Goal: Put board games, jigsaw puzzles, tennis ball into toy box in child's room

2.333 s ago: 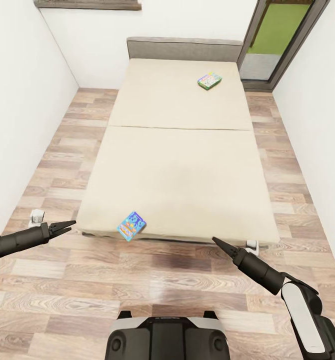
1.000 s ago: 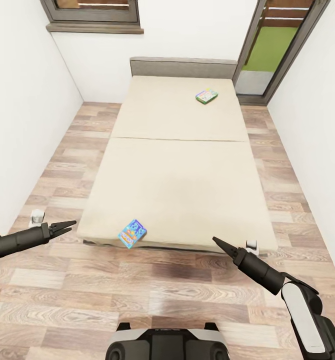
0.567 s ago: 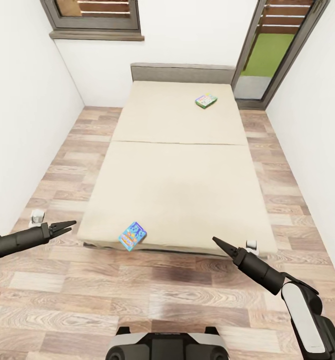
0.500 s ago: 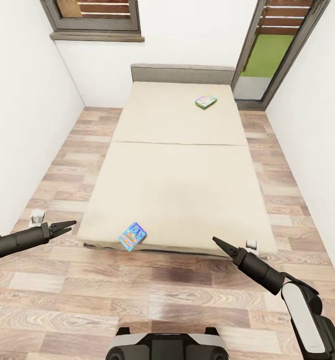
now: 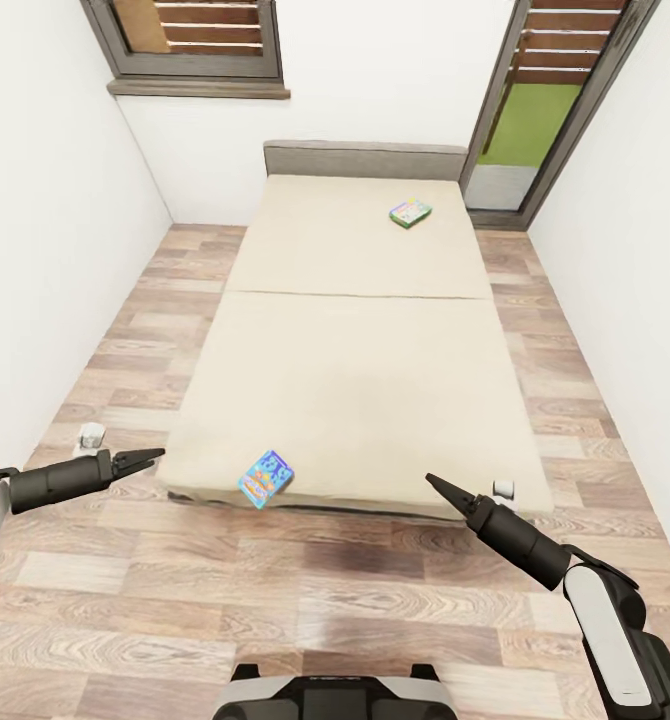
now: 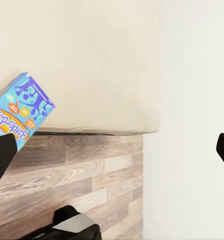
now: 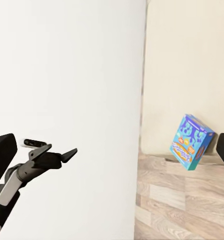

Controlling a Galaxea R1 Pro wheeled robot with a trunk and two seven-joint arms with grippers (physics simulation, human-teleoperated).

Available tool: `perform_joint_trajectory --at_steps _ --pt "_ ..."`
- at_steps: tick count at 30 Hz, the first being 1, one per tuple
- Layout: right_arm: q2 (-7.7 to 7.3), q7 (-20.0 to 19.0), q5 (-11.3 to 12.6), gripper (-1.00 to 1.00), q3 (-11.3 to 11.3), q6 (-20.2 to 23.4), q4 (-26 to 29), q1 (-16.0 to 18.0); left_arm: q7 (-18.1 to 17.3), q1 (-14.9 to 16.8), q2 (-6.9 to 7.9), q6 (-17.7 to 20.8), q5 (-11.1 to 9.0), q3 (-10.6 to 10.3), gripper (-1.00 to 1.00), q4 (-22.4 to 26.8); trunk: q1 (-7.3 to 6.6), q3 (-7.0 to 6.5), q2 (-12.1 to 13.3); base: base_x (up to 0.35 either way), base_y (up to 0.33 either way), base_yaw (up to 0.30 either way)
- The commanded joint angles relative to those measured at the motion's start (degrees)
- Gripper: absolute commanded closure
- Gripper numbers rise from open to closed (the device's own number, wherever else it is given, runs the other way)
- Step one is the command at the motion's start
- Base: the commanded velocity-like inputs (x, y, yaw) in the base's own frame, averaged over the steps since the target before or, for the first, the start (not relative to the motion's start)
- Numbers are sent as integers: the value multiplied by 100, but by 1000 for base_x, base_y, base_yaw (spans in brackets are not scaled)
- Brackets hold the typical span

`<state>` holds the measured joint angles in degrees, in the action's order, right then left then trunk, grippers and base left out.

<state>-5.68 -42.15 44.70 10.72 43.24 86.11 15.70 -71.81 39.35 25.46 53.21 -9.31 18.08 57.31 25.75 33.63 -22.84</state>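
Head view, bed: low cream mattress bed mid-frame.
Games: blue cartoon box lower-centre edge; white-green box upper right.
My grippers: left and right both spread, empty.

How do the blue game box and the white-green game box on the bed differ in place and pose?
The blue box sits at the near foot edge of the bed, partly overhanging it and tilted; the white-green box lies flat near the headboard, well inside the mattress. The blue box is nearer the left gripper; the white-green box is far from both grippers. Both are flat boxes with cartoon covers, and neither is held.
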Motion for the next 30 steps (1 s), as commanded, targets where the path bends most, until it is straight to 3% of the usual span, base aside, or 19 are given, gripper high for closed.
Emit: perform_joint_trajectory --at_steps 1,30 --pt "-1 -8 18 -100 6 35 0 3 -10 3 0 35 -15 -10 -100 -1 3 -3 -8 0 0 0" --pt "-9 -21 12 -100 9 36 -6 3 -5 3 2 3 -19 -50 -100 -9 3 -276 -8 0 0 0"
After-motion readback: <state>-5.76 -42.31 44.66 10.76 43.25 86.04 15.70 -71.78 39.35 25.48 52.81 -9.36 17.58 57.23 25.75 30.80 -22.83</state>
